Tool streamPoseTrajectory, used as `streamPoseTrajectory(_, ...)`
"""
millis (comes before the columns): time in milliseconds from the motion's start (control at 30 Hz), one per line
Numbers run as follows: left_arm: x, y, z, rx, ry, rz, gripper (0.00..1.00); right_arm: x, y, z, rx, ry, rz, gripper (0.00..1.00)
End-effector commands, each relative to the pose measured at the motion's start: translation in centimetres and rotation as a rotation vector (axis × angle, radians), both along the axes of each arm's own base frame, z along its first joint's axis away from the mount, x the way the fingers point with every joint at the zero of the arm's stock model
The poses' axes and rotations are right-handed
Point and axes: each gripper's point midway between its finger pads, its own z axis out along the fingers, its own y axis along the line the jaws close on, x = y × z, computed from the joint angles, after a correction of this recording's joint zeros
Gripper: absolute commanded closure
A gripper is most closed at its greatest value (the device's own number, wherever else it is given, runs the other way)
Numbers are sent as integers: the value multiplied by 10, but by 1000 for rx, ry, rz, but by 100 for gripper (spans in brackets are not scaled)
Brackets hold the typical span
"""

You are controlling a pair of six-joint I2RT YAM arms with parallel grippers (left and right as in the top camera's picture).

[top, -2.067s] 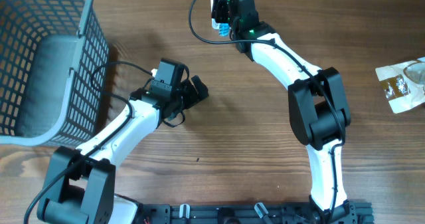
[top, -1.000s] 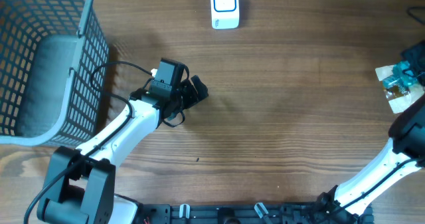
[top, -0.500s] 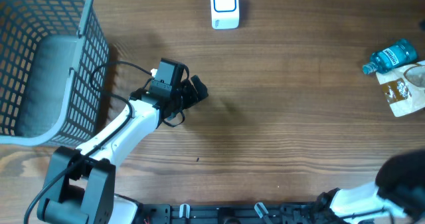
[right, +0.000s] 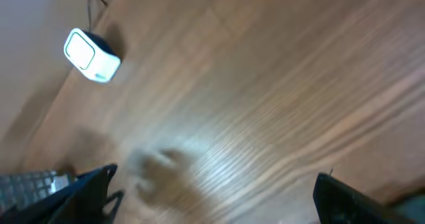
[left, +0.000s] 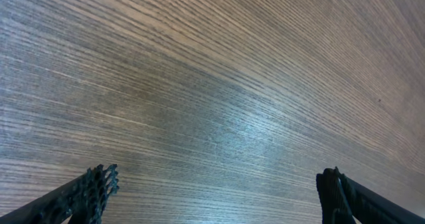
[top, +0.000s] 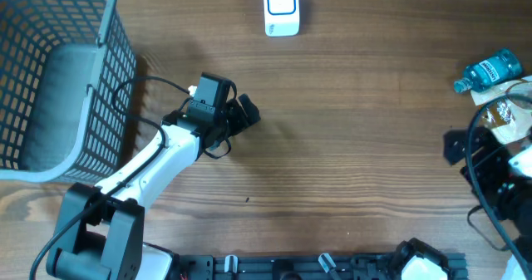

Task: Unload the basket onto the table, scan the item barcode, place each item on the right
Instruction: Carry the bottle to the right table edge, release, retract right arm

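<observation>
Both empty, L fingers (left: 93, 192) wide, R fingers (right: 342, 196) wide, blue bottle (top: 488, 71) by pouch (top: 504, 115), scanner (top: 282, 7) well apart.

No legible text, brand, number or sign was found in any view.

Overhead: white markings are noted on the label of the blue bottle (top: 489, 70), at the right edge of the surface (top: 349, 147). They are too small to be read.

Dark print is noted on the pale packet (top: 509, 116) just beside the bottle; no characters are resolved.

The white scanner (top: 282, 7) at the far edge shows a blue-framed white face. No lettering can be made out on it.

Right wrist view: the scanner is blurred and nothing on it can be read.
</observation>
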Motion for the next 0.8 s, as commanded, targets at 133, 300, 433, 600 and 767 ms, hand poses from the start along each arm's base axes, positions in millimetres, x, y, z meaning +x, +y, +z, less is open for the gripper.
streamPoseTrajectory(133,2,3,4,11,-22,-7,0,-17,-22,-12,-90,102,-116,0)
streamPoseTrajectory(300,2,3,4,11,-22,-7,0,-10,-11,-9,-48,61,-54,0)
streamPoseTrajectory(433,2,3,4,11,-22,-7,0,6,1,8,-142,-92,93,0)
streamPoseTrajectory(600,2,3,4,11,-22,-7,0,19,66,34,-248,-512,424,0)
streamPoseTrajectory(767,2,3,4,11,-22,-7,0,21,86,11,-265,-725,514,0)
